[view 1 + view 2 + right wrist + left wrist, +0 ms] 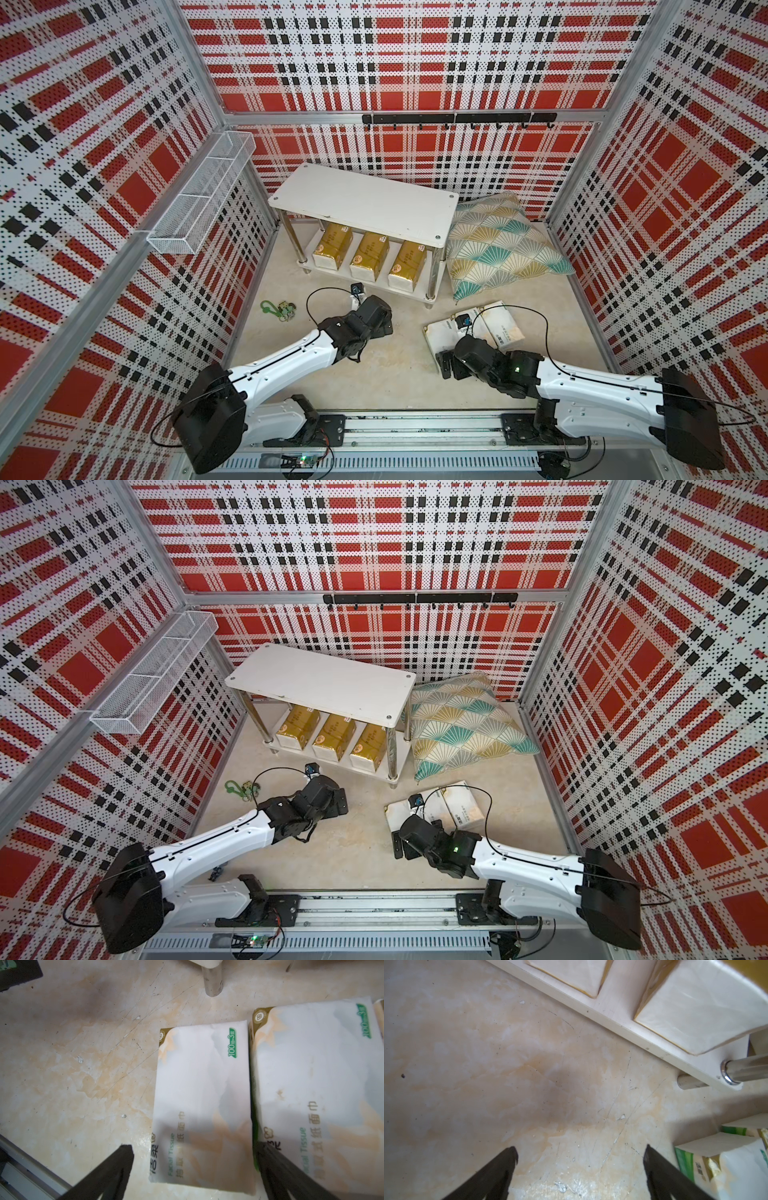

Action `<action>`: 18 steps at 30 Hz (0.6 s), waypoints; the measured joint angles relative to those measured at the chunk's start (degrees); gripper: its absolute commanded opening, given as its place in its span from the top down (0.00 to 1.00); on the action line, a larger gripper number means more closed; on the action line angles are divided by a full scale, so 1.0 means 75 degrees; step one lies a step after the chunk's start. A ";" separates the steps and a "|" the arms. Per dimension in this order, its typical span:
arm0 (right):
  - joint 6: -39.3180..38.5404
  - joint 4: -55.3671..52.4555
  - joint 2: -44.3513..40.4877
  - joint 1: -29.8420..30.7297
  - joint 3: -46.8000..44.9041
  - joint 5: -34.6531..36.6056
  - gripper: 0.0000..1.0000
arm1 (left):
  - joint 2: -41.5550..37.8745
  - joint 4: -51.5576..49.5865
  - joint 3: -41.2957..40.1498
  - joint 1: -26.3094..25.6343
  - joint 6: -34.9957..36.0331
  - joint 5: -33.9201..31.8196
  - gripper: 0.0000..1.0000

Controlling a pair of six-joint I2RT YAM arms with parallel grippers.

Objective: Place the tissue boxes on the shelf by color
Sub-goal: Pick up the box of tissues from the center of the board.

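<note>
In both top views, three shiny gold tissue packs [370, 253] sat side by side on the lower board of the white two-tier chrome-legged shelf [365, 199], near the far edge of the beige worktop [386, 374]. The shelf's upper board was bare. White beige-patched tissue packs [500, 328] lay toward the right edge, partly hidden by the right arm [582, 382], so their count was unclear.

In the left wrist view, the left gripper [579, 1153] was released and empty above bare worktop.

In the right wrist view, the right gripper [193, 1148] was released, astride one white pack [201, 1101]. One finger sat at the seam with the neighbouring pack [311, 1088] just beside it. Closing could snag that neighbour or crush the soft wrap. How low the gripper sat was hard to judge.
</note>
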 measured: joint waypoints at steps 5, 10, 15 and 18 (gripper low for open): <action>0.0006 0.0143 0.0385 -0.0026 0.0000 -0.0198 0.00 | 0.0000 0.0015 0.0003 0.0003 0.0029 0.0000 0.01; 0.0003 0.0361 0.0638 -0.0041 0.0000 -0.0399 0.00 | 0.0000 0.0020 0.0003 0.0003 0.0044 0.0000 0.01; -0.0038 0.0618 0.0915 -0.0041 0.0087 -0.0586 0.00 | 0.0000 0.0087 0.0000 0.0003 0.0070 0.0000 0.01; -0.0087 0.0807 0.1239 -0.0038 0.0283 -0.0694 0.00 | 0.0000 0.0131 0.0000 0.0009 0.0099 0.0000 0.01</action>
